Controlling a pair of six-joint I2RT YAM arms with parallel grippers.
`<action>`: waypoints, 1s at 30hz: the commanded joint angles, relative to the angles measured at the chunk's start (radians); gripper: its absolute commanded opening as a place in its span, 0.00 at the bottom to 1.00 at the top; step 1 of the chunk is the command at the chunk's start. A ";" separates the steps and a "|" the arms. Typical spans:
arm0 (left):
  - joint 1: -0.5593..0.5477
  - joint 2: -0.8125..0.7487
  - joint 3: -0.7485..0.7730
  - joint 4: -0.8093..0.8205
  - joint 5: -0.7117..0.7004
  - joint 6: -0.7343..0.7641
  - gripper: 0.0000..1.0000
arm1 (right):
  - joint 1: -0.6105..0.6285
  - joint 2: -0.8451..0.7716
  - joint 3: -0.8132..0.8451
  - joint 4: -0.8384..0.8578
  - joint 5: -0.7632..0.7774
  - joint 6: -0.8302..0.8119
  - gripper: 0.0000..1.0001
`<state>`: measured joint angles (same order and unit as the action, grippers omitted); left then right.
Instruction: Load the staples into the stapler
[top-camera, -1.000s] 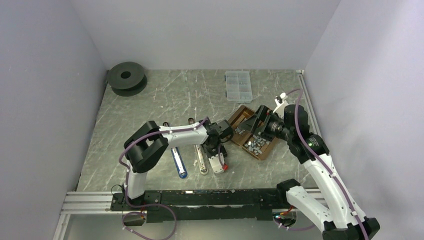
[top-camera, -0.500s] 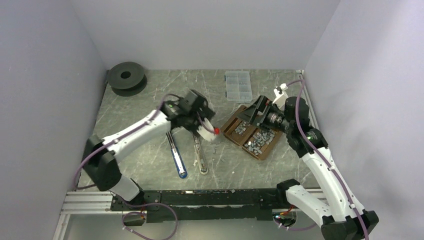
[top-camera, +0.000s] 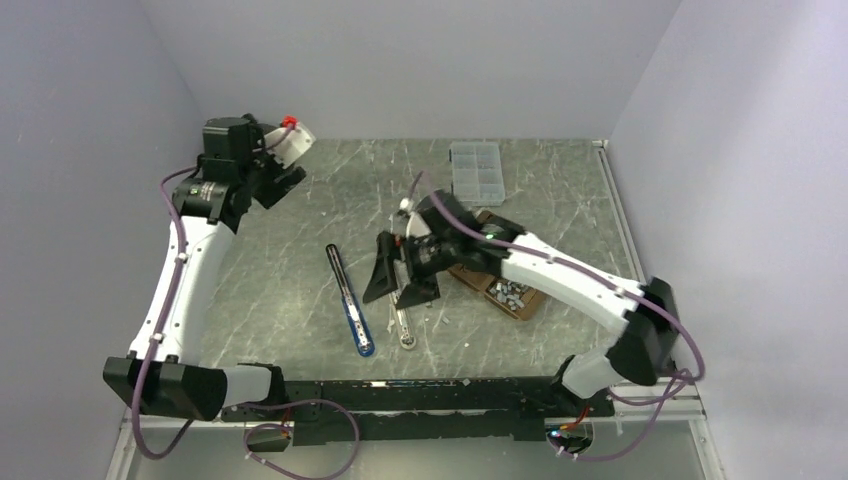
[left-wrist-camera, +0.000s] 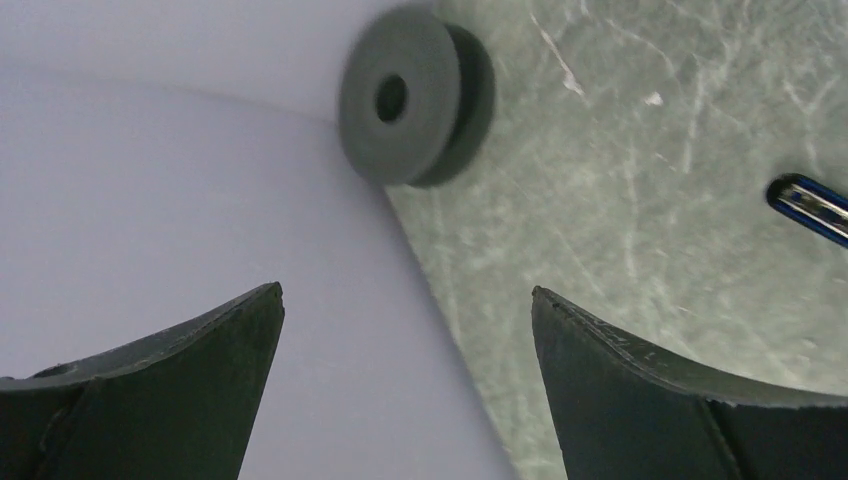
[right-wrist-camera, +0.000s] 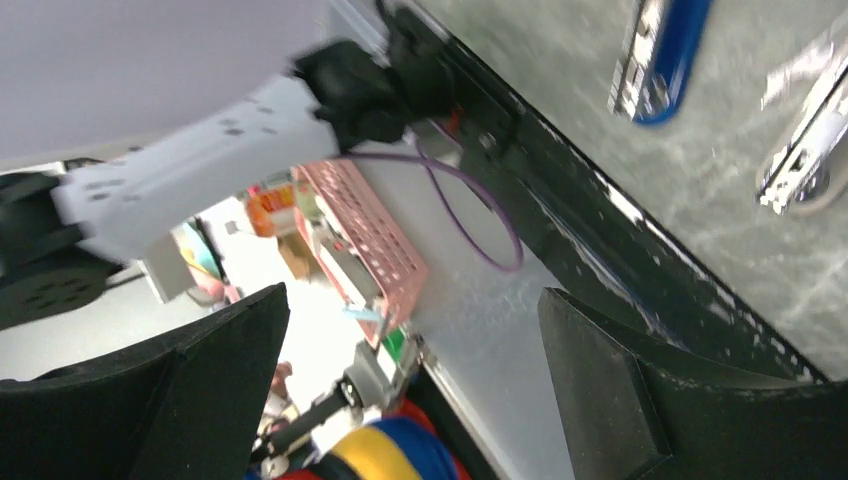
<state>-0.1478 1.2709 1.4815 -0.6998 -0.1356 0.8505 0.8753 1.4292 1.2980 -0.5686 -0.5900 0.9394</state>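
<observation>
Staples: I am seeing the staples (top-camera: 512, 292) lying loose in the wooden tray (top-camera: 528, 305), right of table centre and partly under my right forearm.
Right gripper: I am holding the right gripper (top-camera: 397, 290) spread wide and empty over the far part of the silver stapler (top-camera: 404, 328).
Key relation: the tray is lying just to the right of that gripper, beside its wrist. I am judging that a swing rightward is needed before any pick.
Staplers: the silver stapler and the blue stapler (top-camera: 351, 305) are lying side by side, long axes running near to far, slightly slanted.
Left gripper: the left gripper (left-wrist-camera: 405, 295) is hanging released and empty at the far left corner, by the black spool (left-wrist-camera: 415, 95), well apart from the tray.
Nearer arm: right.
In the way: the clear compartment box (top-camera: 475, 171) is sitting beyond the tray, not obstructing. Only my own forearm is covering part of it.
</observation>
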 joint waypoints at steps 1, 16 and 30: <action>0.138 0.032 -0.002 -0.158 0.155 -0.271 0.99 | 0.049 0.130 0.003 -0.162 -0.015 0.020 1.00; 0.264 0.125 -0.051 -0.224 0.276 -0.370 0.99 | -0.027 0.298 0.022 -0.172 -0.015 0.020 1.00; 0.264 0.035 -0.072 -0.221 0.287 -0.446 0.99 | -0.002 0.126 -0.033 0.008 -0.015 0.020 1.00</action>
<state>0.1108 1.4033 1.3956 -0.9291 0.1417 0.4561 0.8539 1.6100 1.2293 -0.6376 -0.5968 0.9508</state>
